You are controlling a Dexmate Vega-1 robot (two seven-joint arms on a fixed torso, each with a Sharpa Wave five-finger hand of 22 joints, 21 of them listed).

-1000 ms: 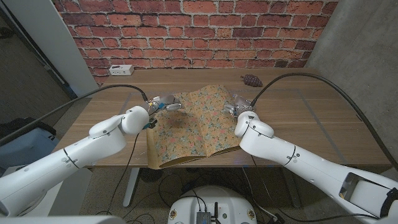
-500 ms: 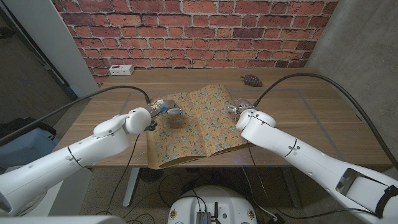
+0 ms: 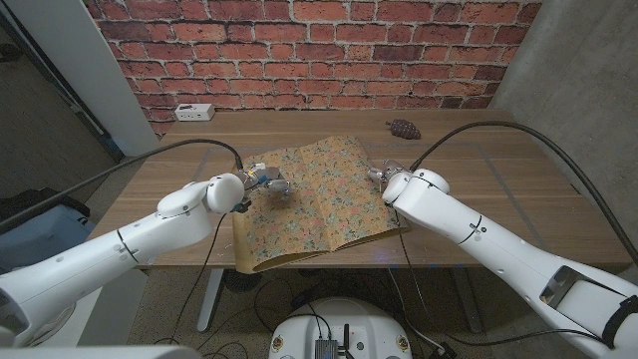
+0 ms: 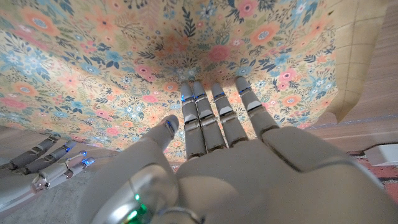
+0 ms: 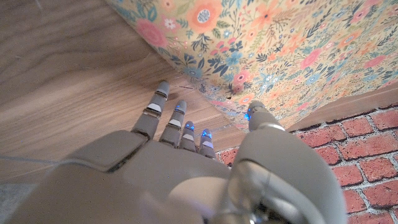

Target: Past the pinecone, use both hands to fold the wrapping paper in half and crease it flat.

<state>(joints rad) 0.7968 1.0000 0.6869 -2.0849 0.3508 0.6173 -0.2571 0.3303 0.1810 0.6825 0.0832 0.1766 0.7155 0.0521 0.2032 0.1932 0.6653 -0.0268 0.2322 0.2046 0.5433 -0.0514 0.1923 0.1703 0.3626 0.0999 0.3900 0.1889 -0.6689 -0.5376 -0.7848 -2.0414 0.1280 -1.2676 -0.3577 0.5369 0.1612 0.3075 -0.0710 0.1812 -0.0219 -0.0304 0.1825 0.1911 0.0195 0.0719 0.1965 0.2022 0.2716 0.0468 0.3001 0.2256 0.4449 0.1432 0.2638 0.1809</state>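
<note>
One wooden table (image 3: 498, 179) is seen bearing one sheet of floral wrapping paper (image 3: 319, 204), partly folded, overhanging the near edge. One pinecone (image 3: 404, 129) lies beyond the paper's right corner. The left hand (image 3: 267, 179) is laid on the paper, fingers extended; the right hand (image 3: 384, 176), fingers extended, seems slid under the paper's right edge, gripping nothing.
</note>
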